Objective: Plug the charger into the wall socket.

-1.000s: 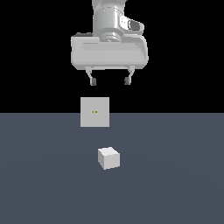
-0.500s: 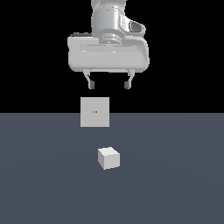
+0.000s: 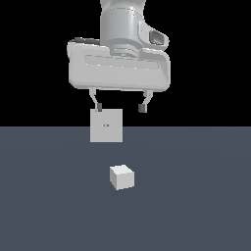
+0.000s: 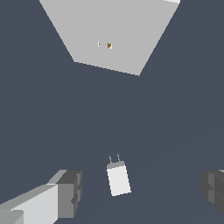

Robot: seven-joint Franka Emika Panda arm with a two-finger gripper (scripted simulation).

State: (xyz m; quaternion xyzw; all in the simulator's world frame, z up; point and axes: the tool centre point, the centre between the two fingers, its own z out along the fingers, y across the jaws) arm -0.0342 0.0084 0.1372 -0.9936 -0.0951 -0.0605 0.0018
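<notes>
The charger (image 3: pixel 121 177) is a small white cube resting on the dark floor, and in the wrist view the charger (image 4: pixel 118 178) shows two thin prongs aimed toward the socket. Behind it stands the wall socket (image 3: pixel 106 125), a light-grey square panel with two tiny orange dots; the wall socket (image 4: pixel 114 33) fills the far part of the wrist view. My gripper (image 3: pixel 120 106) hangs high above the charger, open, fingers spread wide with nothing between them. In the wrist view the charger lies between the two fingertips (image 4: pixel 69 192), well below them.
A flat dark grey-blue floor (image 3: pixel 196 206) spreads in every direction, under a black background. No other objects appear.
The gripper has come slightly lower and shifted a little toward the exterior view's camera. Charger and socket have not moved.
</notes>
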